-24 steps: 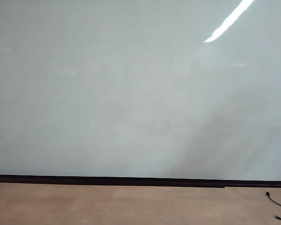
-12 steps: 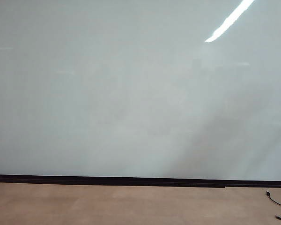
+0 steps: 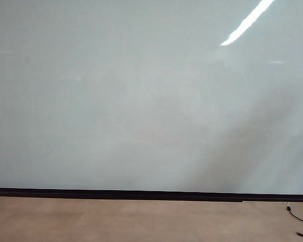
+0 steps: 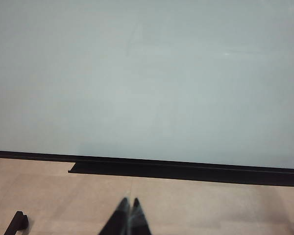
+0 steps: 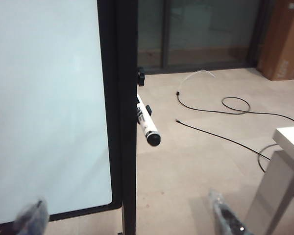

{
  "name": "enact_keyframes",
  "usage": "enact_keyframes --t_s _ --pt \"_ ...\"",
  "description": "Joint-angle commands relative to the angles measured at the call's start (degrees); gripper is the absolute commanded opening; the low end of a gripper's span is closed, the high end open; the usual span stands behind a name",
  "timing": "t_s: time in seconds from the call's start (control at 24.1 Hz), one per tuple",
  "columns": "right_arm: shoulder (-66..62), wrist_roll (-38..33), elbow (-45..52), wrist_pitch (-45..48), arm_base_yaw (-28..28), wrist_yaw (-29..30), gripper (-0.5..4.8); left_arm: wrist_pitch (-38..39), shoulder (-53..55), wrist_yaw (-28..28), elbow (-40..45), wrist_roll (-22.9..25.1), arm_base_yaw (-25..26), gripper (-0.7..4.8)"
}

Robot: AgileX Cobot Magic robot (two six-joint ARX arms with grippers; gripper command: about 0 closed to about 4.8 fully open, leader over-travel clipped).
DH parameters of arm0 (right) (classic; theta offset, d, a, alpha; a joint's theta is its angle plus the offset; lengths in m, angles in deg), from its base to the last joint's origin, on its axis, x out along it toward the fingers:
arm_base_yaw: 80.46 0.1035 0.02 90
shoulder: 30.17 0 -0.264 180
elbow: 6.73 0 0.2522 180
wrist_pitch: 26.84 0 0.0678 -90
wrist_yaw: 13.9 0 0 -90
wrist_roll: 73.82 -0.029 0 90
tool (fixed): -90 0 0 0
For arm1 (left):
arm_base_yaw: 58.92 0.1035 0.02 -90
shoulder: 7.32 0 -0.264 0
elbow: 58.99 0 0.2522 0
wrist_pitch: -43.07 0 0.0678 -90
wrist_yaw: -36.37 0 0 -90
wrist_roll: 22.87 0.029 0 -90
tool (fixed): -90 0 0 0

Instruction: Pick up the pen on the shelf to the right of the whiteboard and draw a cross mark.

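Neither arm shows in the exterior view, where the whiteboard (image 3: 141, 101) fills the frame above the floor (image 3: 116, 222), unmarked, with a ceiling light's glare; the faint grey shading at its right has shifted slightly against a second ago. The left gripper (image 4: 129, 208), cut off at the frame edge, points at the board's lower strip with fingers clenched. The right gripper (image 5: 130, 215) hangs just beside the board's black side frame (image 5: 122, 98), fingers (image 5: 225, 215) blurred, released, wide apart. The pen (image 5: 147, 122) juts from a clip on that frame. Cables (image 5: 225, 110) trail across the floor.
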Motion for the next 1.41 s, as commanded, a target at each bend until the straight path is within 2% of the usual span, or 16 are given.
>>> enact_keyframes --t_s 0.04,0.41,0.87,1.41 --pt "-7.52 -0.04 -0.31 14.53 -2.62 6.08 4.36 -0.52 0.02 0.22 -0.15 0.22 -0.02 -0.04" --pt "-27.19 -0.13 -2.73 32.57 -5.81 11.74 4.39 -0.5 0.02 0.2 -0.15 0.22 -0.02 -0.05" --pt "-54.82 -2.1 -10.45 55.34 -5.79 16.37 4.55 -0.52 0.02 0.17 -0.15 0.24 -0.02 -0.04" --pt "-70.82 -2.75 -21.27 57.81 -5.9 18.47 4.54 -0.5 0.02 0.2 -0.15 0.24 -0.02 -0.04"
